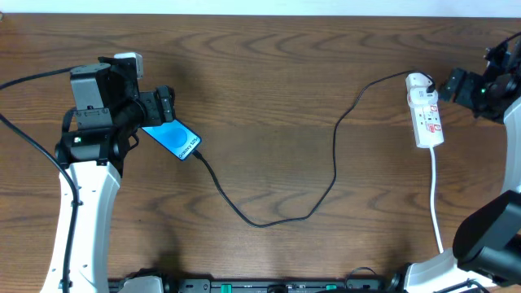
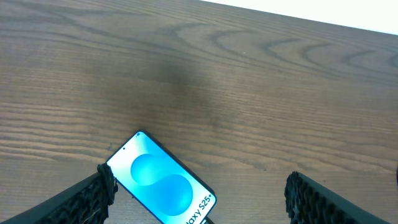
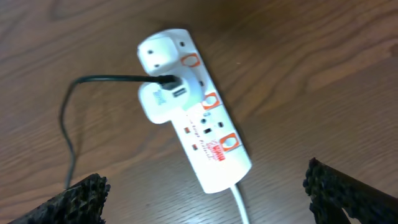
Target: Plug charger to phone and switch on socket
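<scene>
The phone (image 1: 176, 140) lies screen-up and askew on the left of the table (image 1: 260, 65). The charger (image 1: 334, 163) runs from its lower end in a loose curve to a white adapter (image 3: 158, 102) seated in the socket (image 1: 426, 114) at the far right; whether the plug tip sits fully in the phone I cannot tell. The left gripper (image 2: 200, 183) hangs over the phone, fingers (image 2: 87, 199) spread wide and holding nothing, and the right gripper (image 3: 205, 177) hovers over the socket, likewise wide and empty.
</scene>
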You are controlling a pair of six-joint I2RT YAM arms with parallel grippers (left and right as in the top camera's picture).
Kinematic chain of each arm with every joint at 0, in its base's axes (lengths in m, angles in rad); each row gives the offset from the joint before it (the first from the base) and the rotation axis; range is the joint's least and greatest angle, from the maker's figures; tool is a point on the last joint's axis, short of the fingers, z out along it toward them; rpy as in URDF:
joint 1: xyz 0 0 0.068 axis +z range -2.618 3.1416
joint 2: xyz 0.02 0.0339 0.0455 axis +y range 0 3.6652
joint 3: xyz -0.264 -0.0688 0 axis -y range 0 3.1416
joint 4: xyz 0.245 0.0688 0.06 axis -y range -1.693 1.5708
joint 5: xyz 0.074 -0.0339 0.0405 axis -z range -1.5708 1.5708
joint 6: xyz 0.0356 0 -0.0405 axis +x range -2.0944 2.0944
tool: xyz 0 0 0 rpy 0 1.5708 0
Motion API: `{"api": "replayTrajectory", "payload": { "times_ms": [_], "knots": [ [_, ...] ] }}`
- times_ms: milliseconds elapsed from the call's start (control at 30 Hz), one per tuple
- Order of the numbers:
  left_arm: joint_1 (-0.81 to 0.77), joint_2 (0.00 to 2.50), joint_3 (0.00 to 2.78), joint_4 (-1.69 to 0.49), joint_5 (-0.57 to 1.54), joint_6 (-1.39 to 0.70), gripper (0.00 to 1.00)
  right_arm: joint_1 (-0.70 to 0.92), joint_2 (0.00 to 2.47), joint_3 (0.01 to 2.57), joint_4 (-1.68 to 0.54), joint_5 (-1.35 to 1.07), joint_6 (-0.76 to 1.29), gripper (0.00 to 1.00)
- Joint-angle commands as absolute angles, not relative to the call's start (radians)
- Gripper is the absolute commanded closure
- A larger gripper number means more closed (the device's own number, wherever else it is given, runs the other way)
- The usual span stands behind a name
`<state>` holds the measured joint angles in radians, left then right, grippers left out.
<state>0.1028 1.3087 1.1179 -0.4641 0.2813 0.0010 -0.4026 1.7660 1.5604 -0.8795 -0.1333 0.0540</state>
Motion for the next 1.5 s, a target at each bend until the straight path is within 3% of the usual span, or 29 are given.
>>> {"api": "replayTrajectory", "payload": {
  "times_ms": [0,467,1467],
  "knots": [
    [0.101,1.296,1.11,-0.464,0.268,0.015,0.12,-0.427,1.807,1.574,-0.886,-0.124,0.02,0.01],
    [0.101,1.296,1.11,-0.464,0.268,0.015,0.12,-0.44,1.959,1.574,-0.871,-0.227,-0.052,0.01],
    [0.101,1.296,1.11,-0.464,0.268,0.015,0.12,-0.434,1.983,1.548,-0.789,-0.318,-0.069,0.01]
  ]
}}
